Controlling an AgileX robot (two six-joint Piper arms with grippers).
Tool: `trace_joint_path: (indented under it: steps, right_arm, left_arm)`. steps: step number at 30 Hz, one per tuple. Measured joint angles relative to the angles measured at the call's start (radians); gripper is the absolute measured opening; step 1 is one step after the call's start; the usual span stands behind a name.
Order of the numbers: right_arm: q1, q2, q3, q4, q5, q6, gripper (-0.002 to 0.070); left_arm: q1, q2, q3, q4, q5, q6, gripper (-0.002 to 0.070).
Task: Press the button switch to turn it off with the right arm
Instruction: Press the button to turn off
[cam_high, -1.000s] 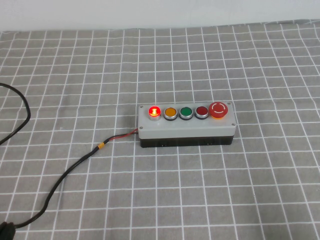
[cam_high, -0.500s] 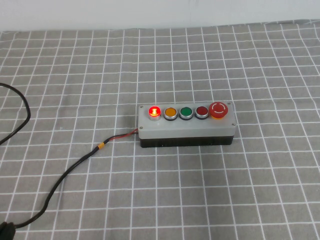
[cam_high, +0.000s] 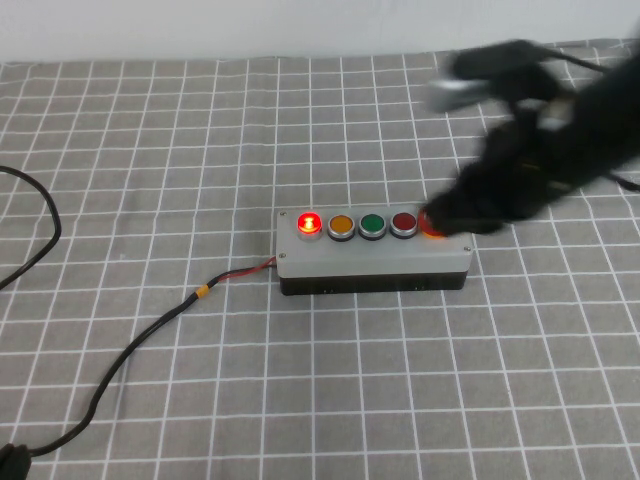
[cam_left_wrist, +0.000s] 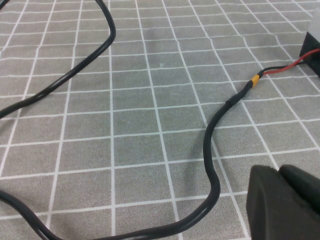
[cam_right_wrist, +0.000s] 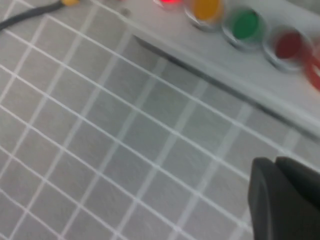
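The grey checked table cloth (cam_high: 150, 150) fills the high view. My right arm (cam_high: 570, 130) enters from the upper right of the frame, a motion-blurred black mass reaching down toward centre. The button switch (cam_high: 372, 252) lies just right of centre, long side across the frame. Its black cable (cam_high: 130, 350) runs off to the lower left.

My right gripper (cam_high: 462, 212) is over the box's right end, covering most of the big red mushroom button (cam_high: 431, 224); contact is not confirmed. Its fingers are pressed together. My left gripper (cam_left_wrist: 285, 200) shows only in its wrist view, at lower right, low over the cloth beside the cable; its fingers are likewise pressed together.

The red lamp (cam_high: 309, 222) is lit, so I judge the switch not yet off.

Risks: arriving fast and off-centre, I could clip the neighbouring dark-red button (cam_high: 403, 223) or shove the unfixed box along the cloth instead of depressing the mushroom.
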Motion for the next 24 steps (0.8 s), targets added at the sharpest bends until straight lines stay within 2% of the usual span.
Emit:
trace_joint_path:
  steps: [7,13,24]
  right_arm:
    - [0.099,0.289,-0.339,-0.021,0.091,0.002,-0.0017]
    - [0.122,0.49,-0.583,-0.021,0.155,0.019,-0.0017]
    - [0.122,0.652,-0.724,-0.025,0.156,0.055,-0.0017]
  left_arm:
    - [0.0,0.0,0.0,0.0,0.0,0.0,-0.0003]
    - [0.0,0.0,0.0,0.0,0.0,0.0,-0.0003]
    - [0.0,0.0,0.0,0.0,0.0,0.0,-0.0003]
